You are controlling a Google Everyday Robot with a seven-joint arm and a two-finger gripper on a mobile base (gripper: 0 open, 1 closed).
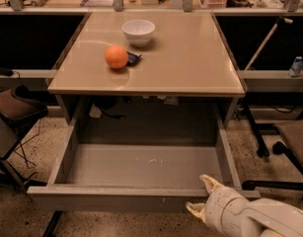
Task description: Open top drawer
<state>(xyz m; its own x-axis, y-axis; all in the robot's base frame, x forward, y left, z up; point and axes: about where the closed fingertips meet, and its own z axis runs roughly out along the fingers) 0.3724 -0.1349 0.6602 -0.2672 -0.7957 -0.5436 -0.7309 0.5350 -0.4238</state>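
The top drawer (141, 164) is a wide, shallow grey drawer pulled far out from under the beige table top (190, 58). Its inside is mostly bare, with small white scuff marks on the floor right of centre. My gripper (203, 195) is at the drawer's front right corner. One pale finger (209, 183) rises over the front rim and the other finger (195, 210) sits below it in front of the panel, so the two straddle the front panel's edge. My white arm (254, 217) comes in from the lower right.
On the table top stand a white bowl (138, 31), an orange (116, 57) and a small dark object (133, 59) beside it. A brown chair (15, 107) is at the left. A chair base with wheels (269, 152) is at the right. A cluttered shelf runs along the back.
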